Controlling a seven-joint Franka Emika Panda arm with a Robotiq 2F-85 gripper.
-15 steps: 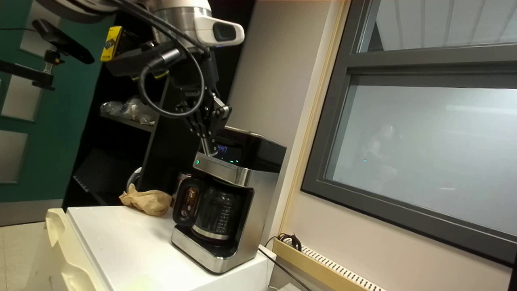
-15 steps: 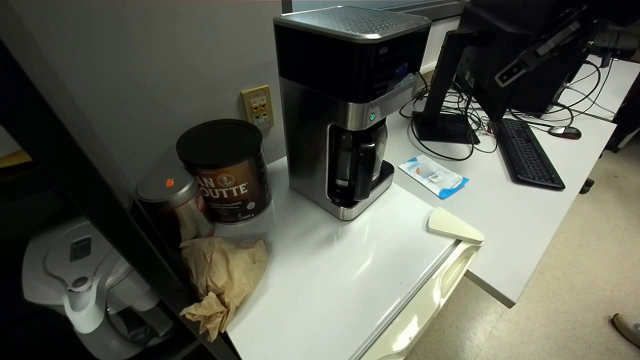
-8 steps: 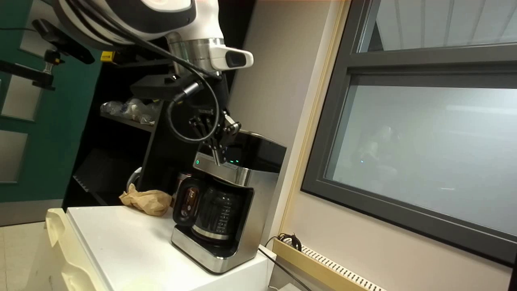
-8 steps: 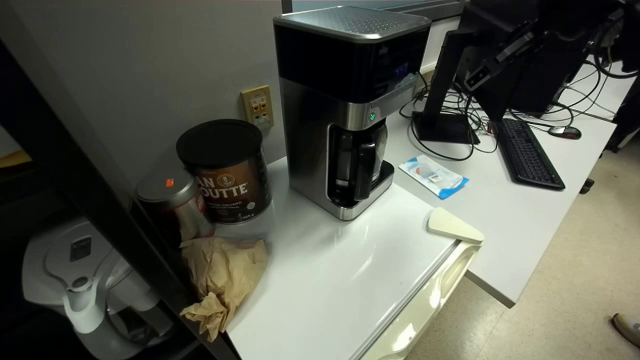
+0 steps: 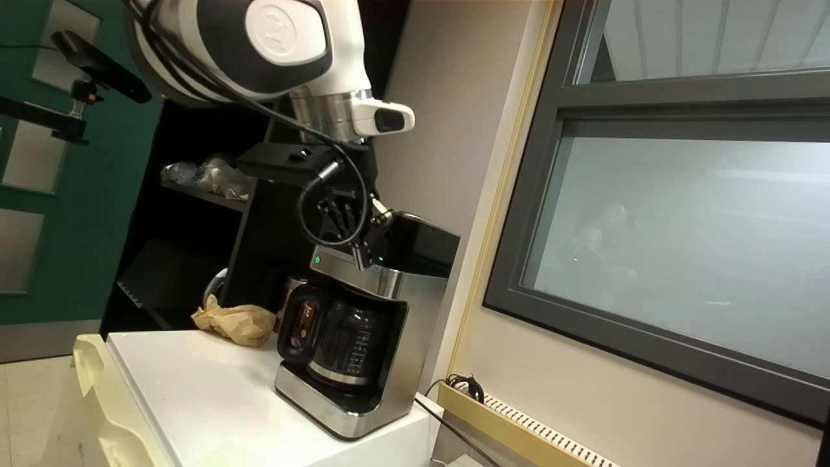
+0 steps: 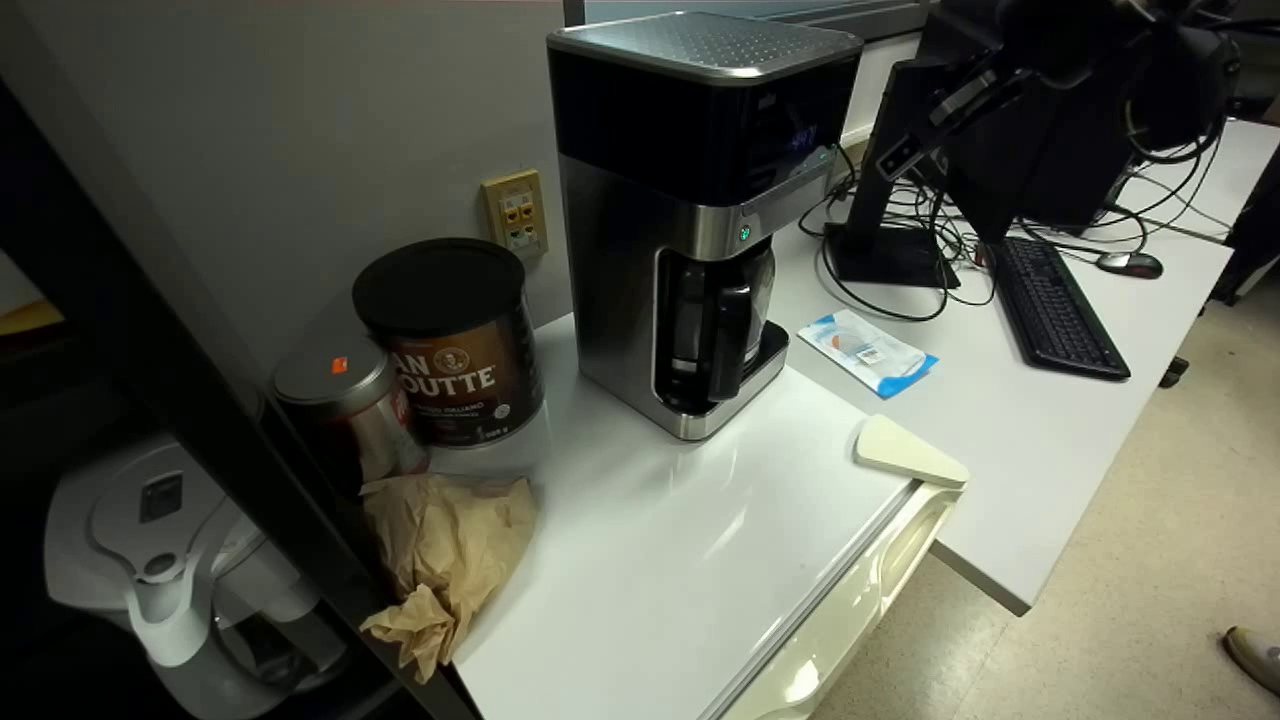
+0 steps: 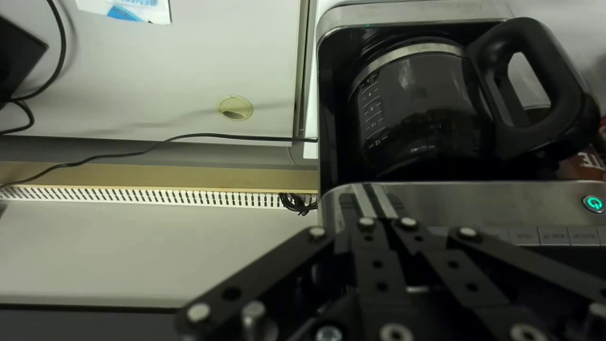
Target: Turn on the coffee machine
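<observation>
Silver and black, the coffee machine [image 6: 690, 225] stands just beyond my fingers [image 7: 364, 202], which are drawn together with hardly a slit between them and hold nothing that I can see. I hang before its steel strip [image 7: 454, 203], toward the end away from the power button [image 7: 593, 203]; that button glows green, off to the right of my fingers in the wrist view. In an exterior view a gap shows between my fingers and the machine. With the green symbol and the display [image 6: 803, 138] lit, I judge the machine has power and may be on already, though the light could mean mere standby, and no dripping shows. If a press is still wanted, what is left is to go across to that button, push, and back off. Below my fingers the carafe [image 5: 350, 344] sits in its bay, its scale giving 8, 10 and 12. The display's figures look like 447, blurred; the keys [image 7: 524, 236] right of my fingers in the wrist view bear labels too small to read. On the machine's far side from my fingers, a brown coffee tin [image 6: 455, 375] reads AN and OUTTE, with smaller letters like ITALIANO. Well below my fingers, on the desk [image 6: 1020, 450], a packet [image 6: 868, 350] carries print upside down in the wrist view; I catch only BENE.
</observation>
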